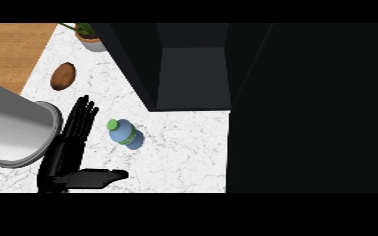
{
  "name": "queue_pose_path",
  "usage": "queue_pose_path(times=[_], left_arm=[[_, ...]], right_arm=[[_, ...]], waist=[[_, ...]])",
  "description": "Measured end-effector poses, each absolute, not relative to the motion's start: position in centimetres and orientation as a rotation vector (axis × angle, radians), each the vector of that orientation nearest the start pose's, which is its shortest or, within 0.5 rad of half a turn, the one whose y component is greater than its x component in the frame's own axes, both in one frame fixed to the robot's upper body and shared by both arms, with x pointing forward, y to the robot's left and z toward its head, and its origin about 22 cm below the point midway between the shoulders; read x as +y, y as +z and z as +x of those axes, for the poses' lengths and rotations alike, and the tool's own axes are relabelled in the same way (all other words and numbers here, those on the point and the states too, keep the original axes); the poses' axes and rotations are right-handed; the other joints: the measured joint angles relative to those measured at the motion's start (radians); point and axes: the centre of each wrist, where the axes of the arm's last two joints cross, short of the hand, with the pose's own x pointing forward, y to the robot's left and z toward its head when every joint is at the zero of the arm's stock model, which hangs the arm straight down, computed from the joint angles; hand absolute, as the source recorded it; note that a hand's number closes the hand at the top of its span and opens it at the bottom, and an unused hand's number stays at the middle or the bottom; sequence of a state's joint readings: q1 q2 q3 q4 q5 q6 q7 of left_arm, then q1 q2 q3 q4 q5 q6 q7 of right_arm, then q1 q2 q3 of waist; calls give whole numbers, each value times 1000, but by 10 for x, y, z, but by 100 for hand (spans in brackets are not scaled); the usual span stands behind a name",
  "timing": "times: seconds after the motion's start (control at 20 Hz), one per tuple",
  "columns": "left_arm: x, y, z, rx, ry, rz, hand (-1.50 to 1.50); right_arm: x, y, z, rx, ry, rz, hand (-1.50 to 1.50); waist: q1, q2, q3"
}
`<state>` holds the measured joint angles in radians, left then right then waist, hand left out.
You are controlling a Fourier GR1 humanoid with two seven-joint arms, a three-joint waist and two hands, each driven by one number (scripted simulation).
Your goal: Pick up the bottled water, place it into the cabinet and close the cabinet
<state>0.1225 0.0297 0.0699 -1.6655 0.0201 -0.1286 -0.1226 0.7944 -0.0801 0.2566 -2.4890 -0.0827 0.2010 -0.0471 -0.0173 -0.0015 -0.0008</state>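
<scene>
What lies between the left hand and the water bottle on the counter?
Nothing. In the head view only a narrow strip of bare white counter separates the open left hand from the water bottle.

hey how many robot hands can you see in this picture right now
1. The left hand is at the view's left, fingers straight, just left of the bottled water on the counter. The right hand is not in view; it may lie outside the frame.

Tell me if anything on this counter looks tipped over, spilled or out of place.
Nothing looks spilled. The blue plastic water bottle with a green cap seems to stand on the white marble counter, beside the open black left hand. The dark cabinet is open.
</scene>
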Motion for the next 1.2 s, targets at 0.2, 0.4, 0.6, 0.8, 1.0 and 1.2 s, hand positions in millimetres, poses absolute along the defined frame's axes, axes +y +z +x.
queue_pose_path(times=[0.2, 0.4, 0.6, 0.8, 1.0, 1.2], left_arm=[[262, -28, 219, -1662, -7, 18, -150], [266, -56, 224, -1660, 28, 26, -150], [270, -80, 231, -1653, 46, 49, -150], [275, -102, 232, -1633, 56, 27, -150], [272, -123, 234, -1611, 56, -69, -150], [268, -140, 234, -1599, 59, -146, -150]], right_arm=[[-234, 113, 55, -1805, 88, 155, -150], [-233, 111, 48, -1802, 85, 164, -150], [-237, 111, 45, -1799, 98, 149, -150], [-234, 110, 43, -1795, 89, 169, -150], [-235, 108, 41, -1795, 94, 167, -150], [-234, 108, 36, -1786, 85, 173, -150]], waist=[[-2, 0, 0], [-4, 0, 0], [-4, 1, 0], [-3, 1, 0], [-7, 2, -1], [-10, 3, -1]])
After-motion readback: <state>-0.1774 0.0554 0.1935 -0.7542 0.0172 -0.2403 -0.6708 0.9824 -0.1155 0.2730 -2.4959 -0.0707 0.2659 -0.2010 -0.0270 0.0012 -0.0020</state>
